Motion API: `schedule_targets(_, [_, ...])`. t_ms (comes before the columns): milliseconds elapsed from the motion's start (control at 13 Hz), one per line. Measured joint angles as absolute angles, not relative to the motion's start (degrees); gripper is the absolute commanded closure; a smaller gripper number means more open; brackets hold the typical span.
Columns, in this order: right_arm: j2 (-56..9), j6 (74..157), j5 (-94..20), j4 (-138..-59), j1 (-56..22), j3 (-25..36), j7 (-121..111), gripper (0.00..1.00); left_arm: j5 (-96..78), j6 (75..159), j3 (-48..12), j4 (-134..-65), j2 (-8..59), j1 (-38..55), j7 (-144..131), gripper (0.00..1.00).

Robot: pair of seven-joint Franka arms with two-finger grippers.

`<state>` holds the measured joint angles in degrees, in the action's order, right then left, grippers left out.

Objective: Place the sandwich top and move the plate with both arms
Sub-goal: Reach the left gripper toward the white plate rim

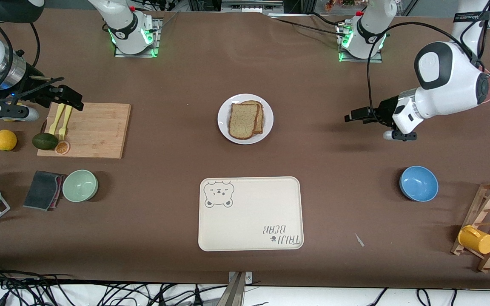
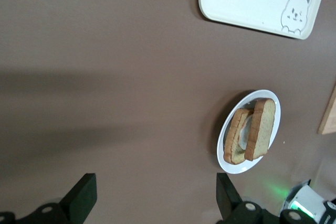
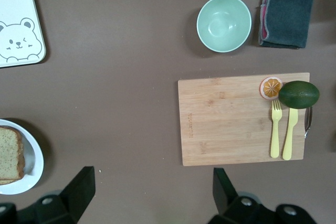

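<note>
Near to far: your tray (image 1: 250,213) sits low centre, likely the drop spot; mid-frame the sandwich top (image 1: 243,120) already caps the stack on the plate (image 1: 224,121); left gripper (image 1: 352,116) and right gripper (image 1: 68,98) hang wide, empty, flanking for a two-sided lift.

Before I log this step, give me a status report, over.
Left gripper open, right gripper open over the cutting board, both holding nothing. Sandwich top on the egg slice on the plate. Table between plate and bear tray clear.
</note>
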<state>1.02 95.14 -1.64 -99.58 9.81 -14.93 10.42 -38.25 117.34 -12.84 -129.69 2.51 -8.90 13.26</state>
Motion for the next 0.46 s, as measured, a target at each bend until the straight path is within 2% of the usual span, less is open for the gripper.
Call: schedule_targets(462, [0.9, 95.1, -1.6, -99.6, 9.8, -14.9, 10.5, 0.01, -49.5, 123.8, -13.0, -130.3, 10.9, -2.2, 26.0, 0.00])
